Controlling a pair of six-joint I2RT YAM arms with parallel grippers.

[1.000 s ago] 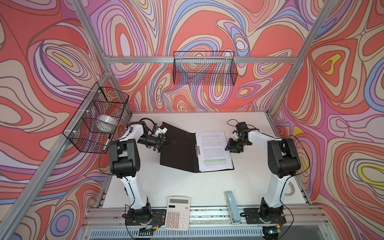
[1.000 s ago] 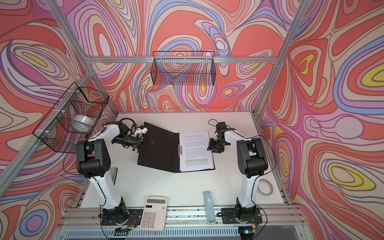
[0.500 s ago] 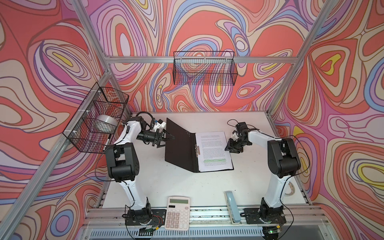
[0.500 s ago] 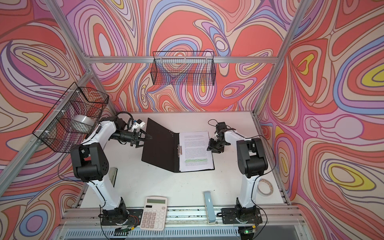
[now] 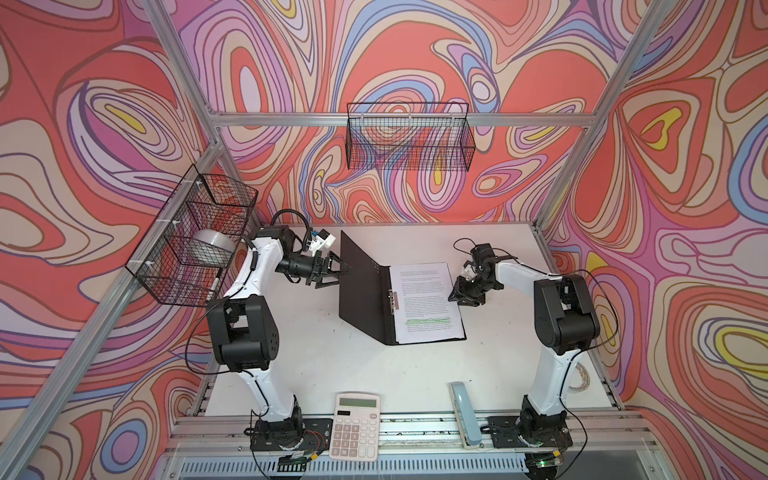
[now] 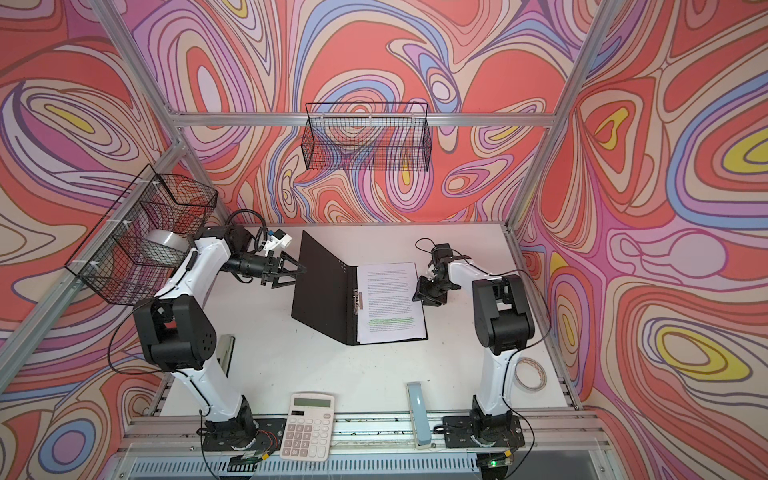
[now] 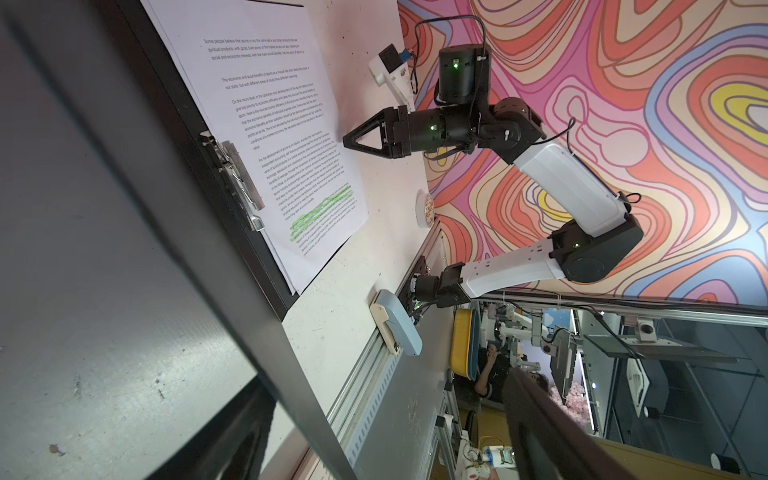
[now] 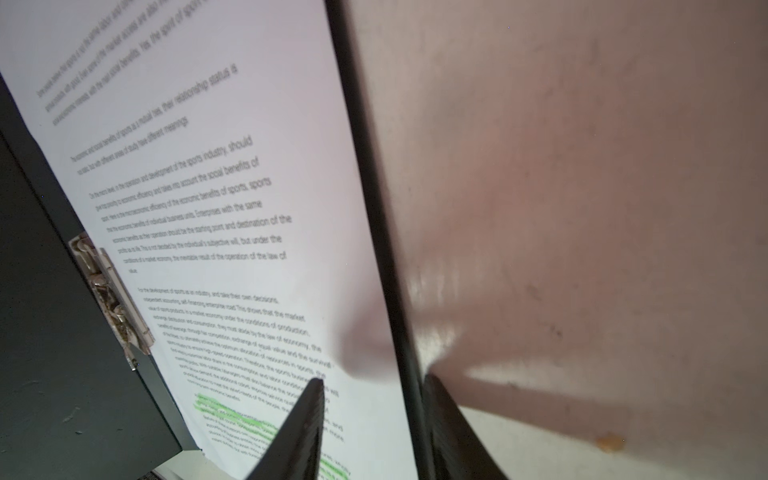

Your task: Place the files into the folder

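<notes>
The folder (image 5: 361,286) (image 6: 322,286) lies open on the white table, black inside up. Its left cover stands tilted up off the table. The files (image 5: 428,299) (image 6: 390,299), white printed sheets with green-marked lines, lie flat on its right half beside the metal clip (image 7: 237,183). My left gripper (image 5: 338,274) (image 7: 388,380) is open at the raised cover's outer edge, which runs between its spread fingers. My right gripper (image 5: 455,296) (image 8: 374,380) is open and straddles the folder's right edge (image 8: 365,166). One fingertip rests on the files (image 8: 228,166), the other on the table outside.
A white calculator (image 5: 355,426) and a pale blue stapler (image 5: 465,415) lie at the front rail. A tape roll (image 6: 530,374) sits at the right edge. Wire baskets hang on the left wall (image 5: 195,241) and the back wall (image 5: 409,137).
The left arm has risen, and the left cover has gone from partly raised to tilted up more steeply. The right gripper has stayed put.
</notes>
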